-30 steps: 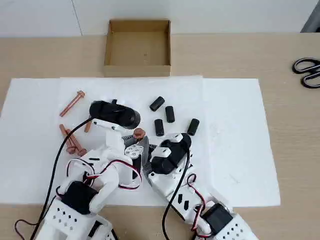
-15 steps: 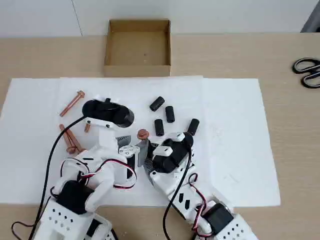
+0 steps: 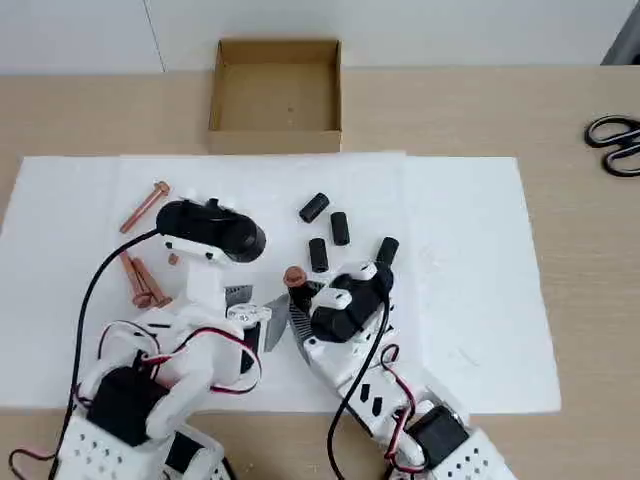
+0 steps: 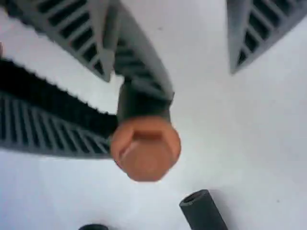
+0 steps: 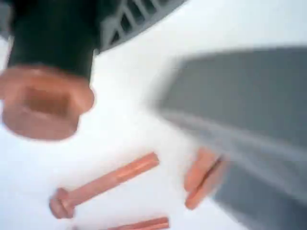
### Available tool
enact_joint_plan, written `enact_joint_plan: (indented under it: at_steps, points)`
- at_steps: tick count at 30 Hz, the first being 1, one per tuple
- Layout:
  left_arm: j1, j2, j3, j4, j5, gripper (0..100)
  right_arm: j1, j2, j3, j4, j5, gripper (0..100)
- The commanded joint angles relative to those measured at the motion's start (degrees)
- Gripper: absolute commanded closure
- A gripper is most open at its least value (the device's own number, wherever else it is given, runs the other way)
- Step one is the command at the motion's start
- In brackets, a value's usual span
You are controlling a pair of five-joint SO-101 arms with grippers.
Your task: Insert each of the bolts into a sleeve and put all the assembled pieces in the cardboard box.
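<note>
1. The bolts are copper-coloured metal, each with a smooth round shank and a hexagonal head. The sleeves are short, matt black tubes, hollow at the ends.
2. The cardboard box is plain brown, square, shallow and open-topped. It stands on the table just past the far edge of the paper, well apart from both grippers.
3. One piece is assembled: a bolt head juts from the end of a black sleeve, raised off the paper between the two arms. The right gripper appears clamped on this sleeve with ridged grey fingers. The left gripper, just beside it, has its slatted grey fingers spread wide and grips nothing.
4. Four loose sleeves lie on the paper beyond the grippers, near one another but apart.
5. Loose bolts lie on the left arm's side. One is alone and two are side by side next to a black cable. The end of a fourth shows beside the arm.
6. The white paper sheet is thin and faintly creased. It covers the middle of a pale wood-grain table.
7. Black-handled scissors rest on the bare wood at the table's right edge. A white wall runs behind the table.
</note>
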Motion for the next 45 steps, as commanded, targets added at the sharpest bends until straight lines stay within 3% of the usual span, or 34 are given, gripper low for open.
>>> enact_joint_plan:
  at_steps: [1,8,12,21,34,45]
  points:
    - [-3.3,-0.7,-4.8,1.1,-5.9,84,1.5,-0.7,-1.1,-1.5,-0.4,99.5]
    - [-21.3,-0.6,-6.2,1.2,-25.1,84,10.7,-0.6,-0.9,-0.2,-0.4,99.5]
    - [-29.2,-0.6,-6.3,1.2,-26.3,84,16.0,-0.7,-4.2,9.4,0.0,99.5]
    - [-29.6,-0.6,-2.2,-1.4,-26.0,84,21.3,5.0,-19.2,12.7,9.8,99.5]
    - [-29.6,-0.6,-1.1,-2.5,-25.9,84,22.6,58.7,-54.1,-9.5,9.9,99.5]
    - [-29.6,-0.6,-1.1,0.9,-25.9,85,22.7,106.9,-101.1,-14.8,10.1,99.5]
